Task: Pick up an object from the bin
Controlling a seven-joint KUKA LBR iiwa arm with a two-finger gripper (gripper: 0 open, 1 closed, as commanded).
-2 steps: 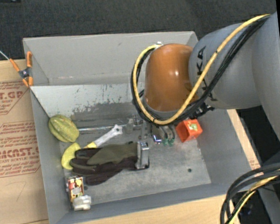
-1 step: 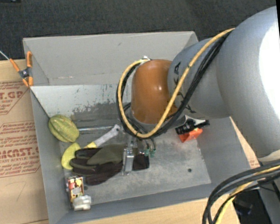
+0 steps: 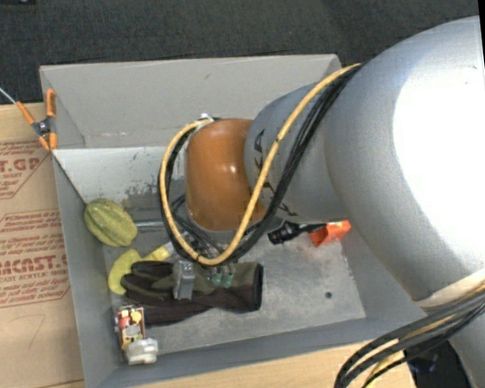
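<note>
My gripper point(image 3: 188, 278) hangs below the orange wrist cover, low over the left-middle of the bin. It sits right on top of a dark brown glove point(image 3: 237, 295) that lies flat along the bin floor. Just left of the gripper, a yellow banana-shaped thing point(image 3: 124, 268) lies partly under the glove's fingers. A yellow-green ribbed fruit point(image 3: 110, 221) rests further back, against the left wall. I see nothing held in the gripper.
A small red, yellow and white box-like thing point(image 3: 133, 333) lies in the front left corner. An orange-tipped tool with a black handle point(image 3: 318, 232) lies at the right, partly under the arm, which covers the bin's middle and right.
</note>
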